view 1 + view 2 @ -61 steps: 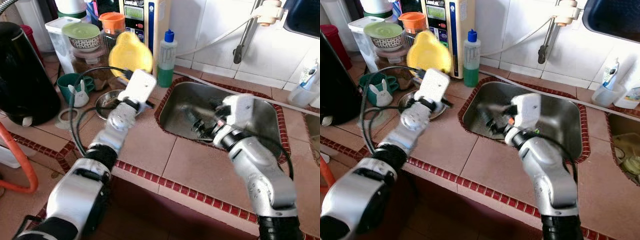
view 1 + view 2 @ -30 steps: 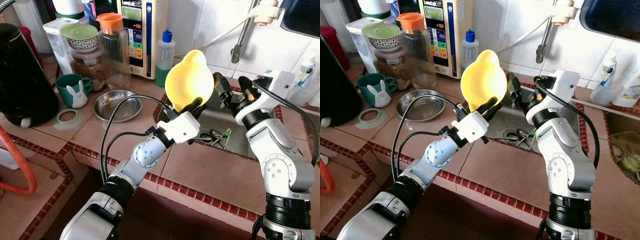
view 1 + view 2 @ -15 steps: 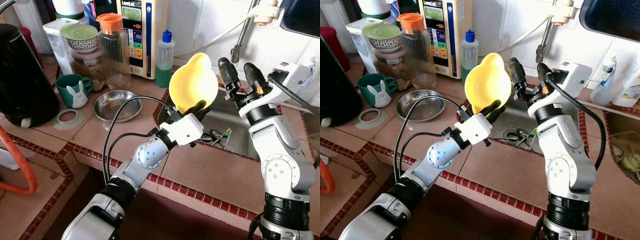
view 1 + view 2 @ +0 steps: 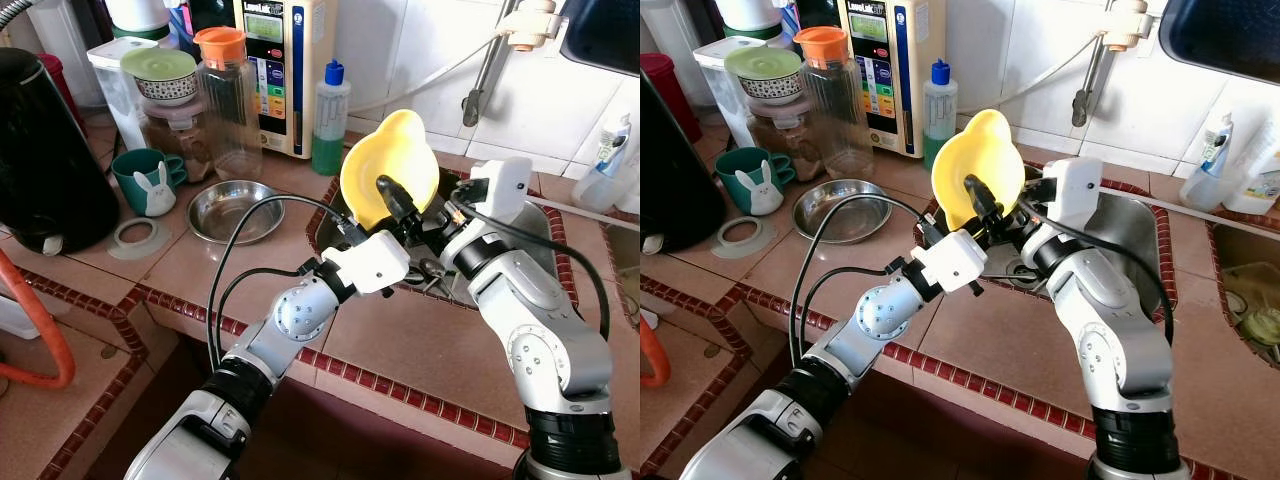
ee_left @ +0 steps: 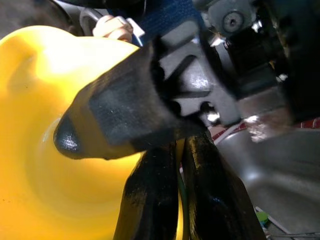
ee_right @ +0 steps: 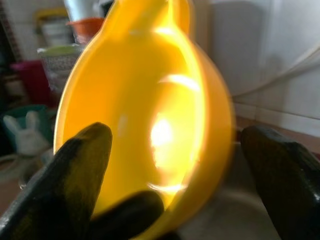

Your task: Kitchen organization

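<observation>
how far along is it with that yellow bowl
Done: the yellow bowl is lifted off the counter, clamped at its lower rim by the left gripper above the sink. In hand: the right gripper, fingers spread, straddles the bowl for a handover. Left: closing, releasing, placing it.

Far left of worktop point(image 4: 240, 275): black kettle point(image 4: 45, 150), green rabbit mug point(image 4: 148, 180), steel dish point(image 4: 234, 209), orange-lidded jar point(image 4: 228, 90). Far centre: water purifier point(image 4: 282, 70), green-bottomed bottle point(image 4: 330, 118). Right: steel sink point(image 4: 520, 225).
</observation>
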